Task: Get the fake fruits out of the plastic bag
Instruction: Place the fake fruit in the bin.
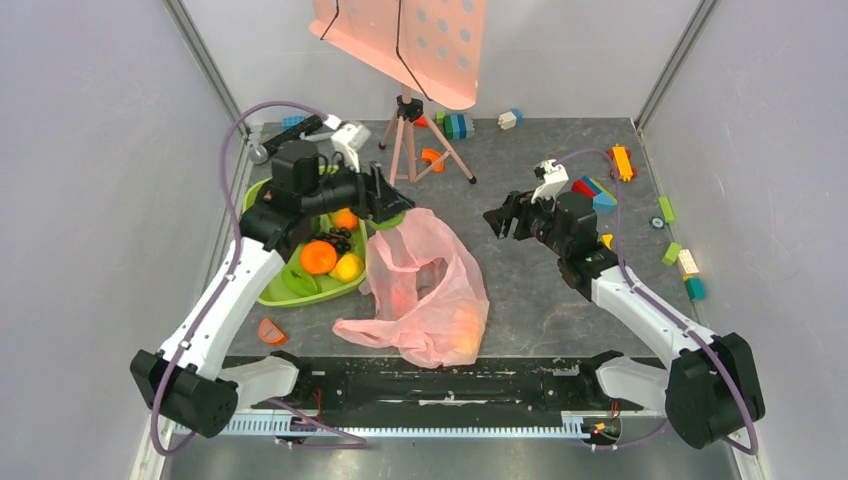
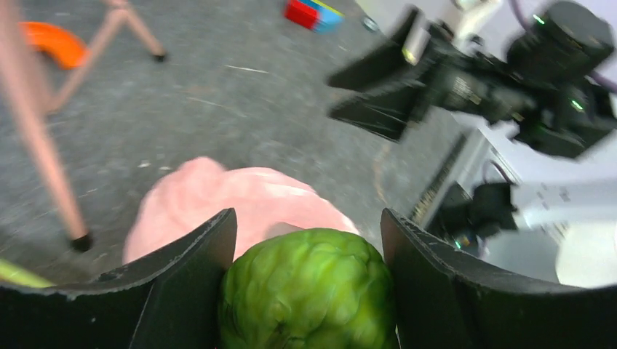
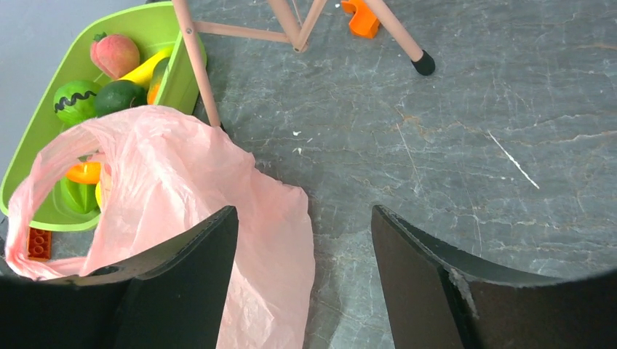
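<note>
Bag: the thin, crinkly, translucent pink plastic bag [image 1: 430, 290] lies crumpled on the grey tabletop [image 1: 560, 300] just right of the shallow lime-green plastic tray [image 1: 272, 298]. From the right wrist camera its film overlaps the tray's right rim.

Inside the bag: a rounded orange shape shows through the film at the corner farthest from the tray. What it is cannot be told.

Left pincer: the left pincer [image 2: 307, 218] is over the tray's far right corner, at the bag's far edge. Its two black fingers are spread wide and clamped on a knobbly green fake fruit [image 2: 309, 291], one pressed against each side. Pink film lies just beyond the fingertips.

Right pincer: the right pincer [image 3: 302, 214] is well to the right of the tray, across the bag from it. Its jaws are wide apart with nothing between them. The bag's right edge lies clear of its fingers — bare tabletop under both.

Tray contents: a round orange fruit [image 1: 318, 257], a yellow lemon-like fruit [image 1: 348, 267], a dark grape bunch [image 1: 338, 240], a blushing peach [image 3: 114, 54] and a green ball with a black zigzag [image 3: 75, 102].

Beyond the tray: a pink tripod stand [image 1: 408, 135] rises just past its far right corner.
</note>
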Available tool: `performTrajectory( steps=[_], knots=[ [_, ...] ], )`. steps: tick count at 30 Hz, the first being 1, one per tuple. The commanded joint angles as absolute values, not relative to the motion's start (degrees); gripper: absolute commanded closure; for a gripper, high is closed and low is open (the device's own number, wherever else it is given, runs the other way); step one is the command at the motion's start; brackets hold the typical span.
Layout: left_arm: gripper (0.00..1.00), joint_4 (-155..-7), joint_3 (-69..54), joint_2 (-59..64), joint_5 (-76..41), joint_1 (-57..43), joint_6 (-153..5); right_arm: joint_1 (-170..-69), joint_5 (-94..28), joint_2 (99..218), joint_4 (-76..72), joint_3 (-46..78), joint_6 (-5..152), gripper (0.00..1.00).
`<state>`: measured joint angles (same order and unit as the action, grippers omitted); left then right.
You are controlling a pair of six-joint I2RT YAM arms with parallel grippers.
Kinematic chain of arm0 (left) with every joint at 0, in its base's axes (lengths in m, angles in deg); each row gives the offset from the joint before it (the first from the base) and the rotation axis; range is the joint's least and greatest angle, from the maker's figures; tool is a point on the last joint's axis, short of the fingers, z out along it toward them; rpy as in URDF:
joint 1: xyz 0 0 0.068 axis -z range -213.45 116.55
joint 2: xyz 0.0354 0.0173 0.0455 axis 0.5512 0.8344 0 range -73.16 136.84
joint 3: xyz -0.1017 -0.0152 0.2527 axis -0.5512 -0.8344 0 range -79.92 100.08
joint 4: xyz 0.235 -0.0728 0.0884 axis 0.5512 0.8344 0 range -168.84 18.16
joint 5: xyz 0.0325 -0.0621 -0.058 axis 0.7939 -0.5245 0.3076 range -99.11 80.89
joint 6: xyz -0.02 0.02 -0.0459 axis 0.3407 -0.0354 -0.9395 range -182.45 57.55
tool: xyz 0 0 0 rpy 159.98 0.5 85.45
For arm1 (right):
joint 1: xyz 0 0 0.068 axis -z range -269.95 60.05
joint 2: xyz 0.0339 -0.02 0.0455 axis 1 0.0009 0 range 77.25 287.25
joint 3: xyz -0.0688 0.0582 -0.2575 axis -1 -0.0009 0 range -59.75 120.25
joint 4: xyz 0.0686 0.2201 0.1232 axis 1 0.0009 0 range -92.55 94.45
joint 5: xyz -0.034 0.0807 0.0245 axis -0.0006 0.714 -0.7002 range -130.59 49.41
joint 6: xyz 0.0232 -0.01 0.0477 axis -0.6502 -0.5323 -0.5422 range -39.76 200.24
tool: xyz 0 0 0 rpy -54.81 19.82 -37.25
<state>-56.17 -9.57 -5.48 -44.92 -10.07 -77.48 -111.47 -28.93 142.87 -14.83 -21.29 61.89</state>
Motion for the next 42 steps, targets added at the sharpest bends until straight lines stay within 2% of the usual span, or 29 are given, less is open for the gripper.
performTrajectory(
  steps=[1,5,9,17,24,30,42],
  knots=[
    [0.42,-59.41,-13.91,-8.95,-35.6,-17.73,-81.91,-111.21,-29.95,141.06,-11.52,-20.73,63.84,0.29],
    [0.41,-59.07,-18.37,-10.82,-26.31,-25.03,-80.66,-111.18,-30.35,140.05,-9.41,-21.15,64.38,0.29],
    [0.41,-59.94,-19.35,-8.26,-13.88,-27.24,-77.98,-111.22,-29.9,138.8,-8.75,-22.5,64.16,0.29],
    [0.39,-69.84,-17.83,7.34,2.03,-27.46,-79.06,-111.22,-28.42,134.86,-7.62,-26.3,63.6,0.28],
    [0.37,-73.72,-13.02,18.69,8.65,-27.86,-76.85,-111.22,-28.4,130.56,-4.87,-28.82,64.38,0.28],
    [0.3,-74.3,-9.39,25.03,9.43,-28.15,-75.41,-111.21,-26.71,129.72,-4.15,-29.51,64.23,0.27],
    [0.04,-71.43,-7.76,28.91,8.87,-29.41,-75.98,-111.23,-27.38,128.05,-0.42,-28.2,65.65,0.25]
  ],
)
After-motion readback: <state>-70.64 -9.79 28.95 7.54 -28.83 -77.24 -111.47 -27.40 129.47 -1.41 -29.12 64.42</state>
